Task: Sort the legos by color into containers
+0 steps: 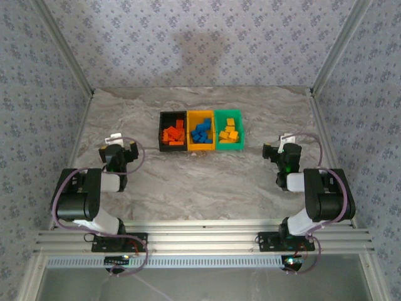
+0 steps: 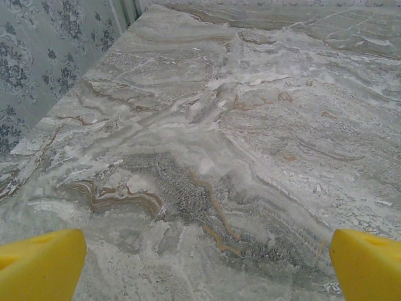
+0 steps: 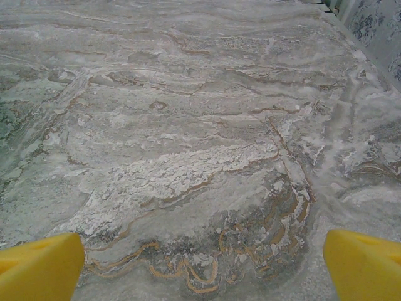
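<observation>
containers: black bin [image 1: 161,132], yellow-orange bin [image 1: 201,148] and green bin [image 1: 229,148], joined in a row, far centre of the marble table [image 1: 207,182]
legos: red-orange bricks [image 1: 173,133] in black, blue bricks [image 1: 201,132] in yellow-orange, yellow bricks [image 1: 228,133] in green
left gripper [image 1: 121,143]: near left, jaws spread, empty
right gripper [image 1: 280,145]: near right, jaws spread, empty

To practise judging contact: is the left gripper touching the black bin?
Apart. The top view shows bare table between the left gripper and the black bin.

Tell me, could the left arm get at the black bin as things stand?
Probably yes: the left gripper stands open left of the black bin, with only table between them. Reach itself is unconfirmed.
</observation>
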You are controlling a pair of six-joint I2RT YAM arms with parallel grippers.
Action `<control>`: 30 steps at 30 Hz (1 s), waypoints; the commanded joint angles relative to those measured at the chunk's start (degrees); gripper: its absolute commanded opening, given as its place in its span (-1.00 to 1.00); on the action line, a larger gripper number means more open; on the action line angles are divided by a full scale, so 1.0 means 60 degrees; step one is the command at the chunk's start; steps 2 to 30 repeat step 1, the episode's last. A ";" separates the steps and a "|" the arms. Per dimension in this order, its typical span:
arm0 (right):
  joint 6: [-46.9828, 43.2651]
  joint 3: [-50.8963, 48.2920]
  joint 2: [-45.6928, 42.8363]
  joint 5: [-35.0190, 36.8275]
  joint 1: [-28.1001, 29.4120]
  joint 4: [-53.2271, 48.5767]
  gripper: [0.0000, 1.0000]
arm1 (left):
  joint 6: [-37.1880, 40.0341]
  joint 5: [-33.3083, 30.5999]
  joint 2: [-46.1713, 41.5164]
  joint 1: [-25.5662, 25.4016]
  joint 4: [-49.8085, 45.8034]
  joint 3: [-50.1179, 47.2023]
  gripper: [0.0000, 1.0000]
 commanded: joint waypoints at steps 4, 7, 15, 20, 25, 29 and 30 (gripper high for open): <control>-0.0133 0.0148 -0.0017 -0.0080 -0.0056 0.0251 1.00 | 0.0040 0.0169 -0.0037 0.0010 0.0033 0.0238 0.99; -0.0133 0.0148 -0.0017 -0.0080 -0.0056 0.0251 1.00 | 0.0040 0.0169 -0.0037 0.0010 0.0033 0.0238 0.99; -0.0133 0.0148 -0.0017 -0.0080 -0.0056 0.0251 1.00 | 0.0040 0.0169 -0.0037 0.0010 0.0033 0.0238 0.99; -0.0133 0.0148 -0.0017 -0.0080 -0.0056 0.0251 1.00 | 0.0040 0.0169 -0.0037 0.0010 0.0033 0.0238 0.99; -0.0133 0.0148 -0.0017 -0.0080 -0.0056 0.0251 1.00 | 0.0040 0.0169 -0.0037 0.0010 0.0033 0.0238 0.99; -0.0133 0.0148 -0.0017 -0.0080 -0.0056 0.0251 1.00 | 0.0040 0.0169 -0.0037 0.0010 0.0033 0.0238 0.99; -0.0133 0.0148 -0.0017 -0.0080 -0.0056 0.0251 1.00 | 0.0040 0.0169 -0.0037 0.0010 0.0033 0.0238 0.99</control>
